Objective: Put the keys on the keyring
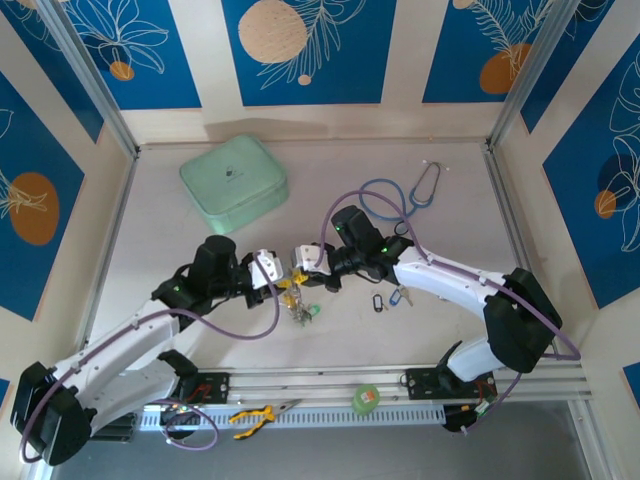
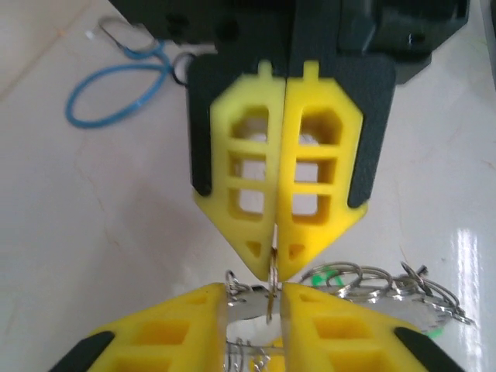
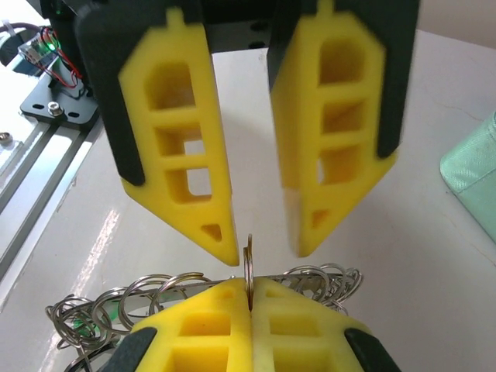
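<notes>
The keyring [image 1: 300,311] is a silvery notched plate strung with several small split rings [image 2: 372,280] [image 3: 159,291], and it hangs well above the table between both grippers. My right gripper [image 3: 249,284] [image 2: 275,267] [image 1: 301,271] is shut on one small ring [image 3: 248,260] that stands upright on the keyring's rim. My left gripper [image 2: 254,298] [image 3: 265,249] [image 1: 285,281] faces it tip to tip, open, its fingers apart either side of that ring and not touching it. Two keys, with a black tag [image 1: 378,301] and a blue tag [image 1: 397,297], lie on the table right of the grippers.
A mint green case [image 1: 233,182] [image 3: 474,167] sits at the back left. A blue stethoscope [image 1: 400,194] [image 2: 112,91] lies at the back right. Yellow-handled pliers [image 1: 255,413] and a green tape roll [image 1: 367,398] rest on the rail at the near edge.
</notes>
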You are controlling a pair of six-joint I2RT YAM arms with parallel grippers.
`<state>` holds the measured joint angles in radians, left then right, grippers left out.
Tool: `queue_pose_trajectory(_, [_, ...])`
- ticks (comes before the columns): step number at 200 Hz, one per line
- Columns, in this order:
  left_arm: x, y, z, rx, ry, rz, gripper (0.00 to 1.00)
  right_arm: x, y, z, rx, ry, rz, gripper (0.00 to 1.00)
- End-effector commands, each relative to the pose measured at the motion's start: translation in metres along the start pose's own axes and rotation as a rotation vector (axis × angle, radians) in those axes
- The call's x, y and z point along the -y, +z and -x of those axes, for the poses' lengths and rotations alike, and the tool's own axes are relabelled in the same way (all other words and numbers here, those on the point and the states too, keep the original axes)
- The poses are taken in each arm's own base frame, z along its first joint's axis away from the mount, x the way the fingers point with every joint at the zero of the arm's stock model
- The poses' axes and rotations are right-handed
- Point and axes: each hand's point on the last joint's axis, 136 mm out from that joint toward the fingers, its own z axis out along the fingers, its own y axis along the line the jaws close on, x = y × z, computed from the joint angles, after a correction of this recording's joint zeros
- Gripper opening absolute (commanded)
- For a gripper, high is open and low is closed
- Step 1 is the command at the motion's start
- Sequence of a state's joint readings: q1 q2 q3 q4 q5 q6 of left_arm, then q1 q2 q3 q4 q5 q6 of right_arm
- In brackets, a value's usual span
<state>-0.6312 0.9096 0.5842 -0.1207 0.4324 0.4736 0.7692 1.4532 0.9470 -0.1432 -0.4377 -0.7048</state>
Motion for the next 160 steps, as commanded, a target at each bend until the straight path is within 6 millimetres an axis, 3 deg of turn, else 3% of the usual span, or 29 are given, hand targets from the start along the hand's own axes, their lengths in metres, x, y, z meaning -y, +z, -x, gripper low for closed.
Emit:
queue_pose_trajectory(1, [-0.002,-0.001,0.006,0.070,-0.032,0.038,0.29,-0.006,-0.007,0.011,0.089,0.033,0.036,0.00])
queue_pose_trajectory(19, [-0.002,-0.001,0.002,0.097,-0.051,0.062,0.40,-0.006,-0.011,0.013,0.123,0.056,0.048,0.00])
queue_pose_trajectory(32, [-0.002,0.000,-0.002,0.123,-0.055,0.087,0.42,-0.007,-0.012,0.013,0.139,0.068,0.056,0.00])
queue_pose_trajectory(160, [0.013,0.003,0.004,0.245,-0.082,0.013,0.30,-0.012,-0.014,0.024,0.220,0.101,0.095,0.00])
